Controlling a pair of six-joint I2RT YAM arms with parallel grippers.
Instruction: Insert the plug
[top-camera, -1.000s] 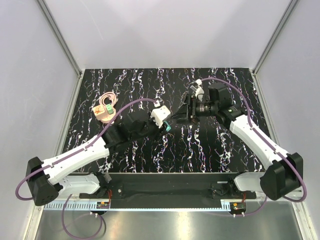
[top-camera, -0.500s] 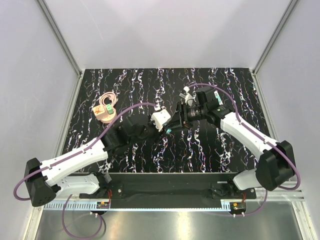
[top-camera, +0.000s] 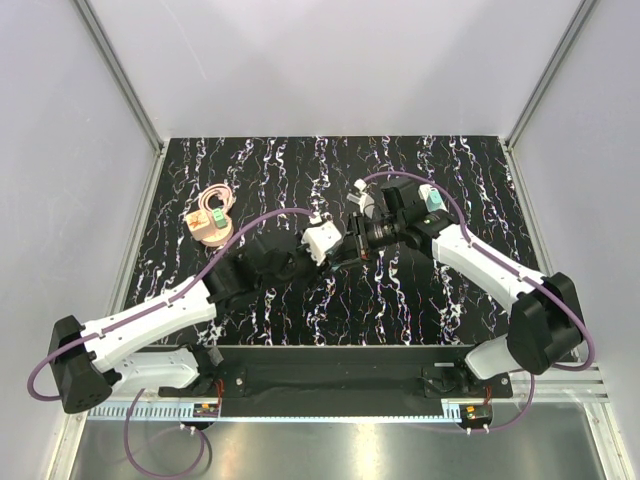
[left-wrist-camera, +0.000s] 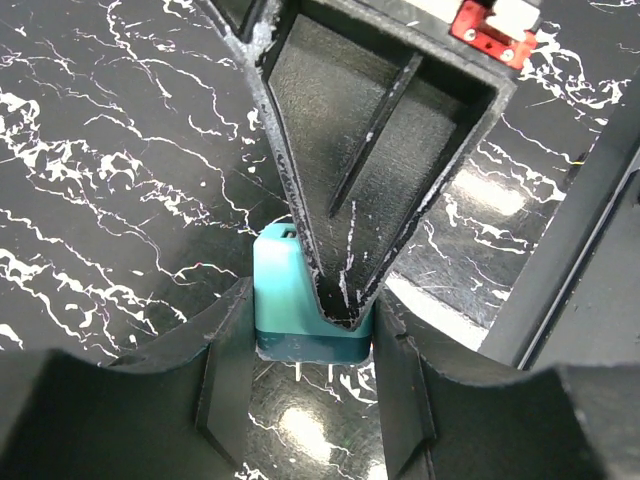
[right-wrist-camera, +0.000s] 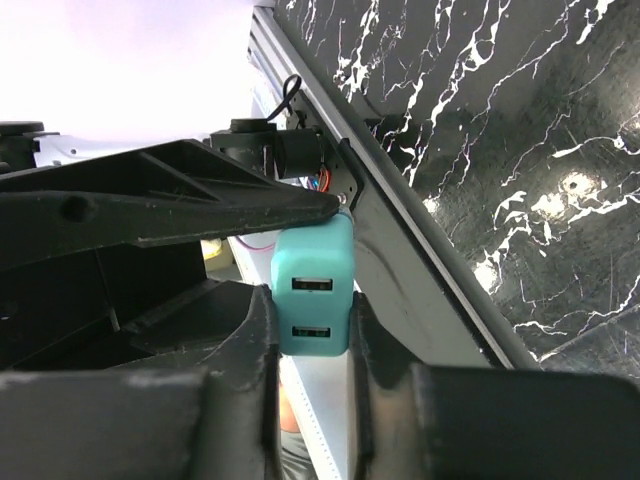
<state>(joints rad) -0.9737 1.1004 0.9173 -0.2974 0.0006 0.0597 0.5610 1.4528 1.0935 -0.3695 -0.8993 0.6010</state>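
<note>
**Item 1: plug** (left-wrist-camera: 282, 290). Small teal cube, held off the surface over the middle of the table. The right wrist view shows two rectangular slots, one above the other, on one face (right-wrist-camera: 313, 290). The left wrist view shows a thin metal pin at its near edge. In the overhead view it is hidden where the two claws meet.

**Item 2: left gripper** (left-wrist-camera: 310, 322). Reaches in from 8 o'clock. Its two black fingers are clamped on opposite sides of the plug.

**Item 3: right gripper** (right-wrist-camera: 312, 312). Comes in from 3 o'clock to meet the left one head-on. Its fingers press against the plug's other two flanks, so both claws grip the cube at once. One of its fingers lies across the plug's face in the left wrist view.

**Item 4: table** (top-camera: 260, 170). Black marble pattern with white veins.

**Item 5: tan block** (top-camera: 203, 231). Sits on the table at 9 o'clock from the plug, well apart from it. A mint-green cube (top-camera: 216, 217) sits on it and a pink cord (top-camera: 218, 196) is looped at its far side.

**Item 6: purple cable** (top-camera: 265, 213). Runs along each arm.
</note>
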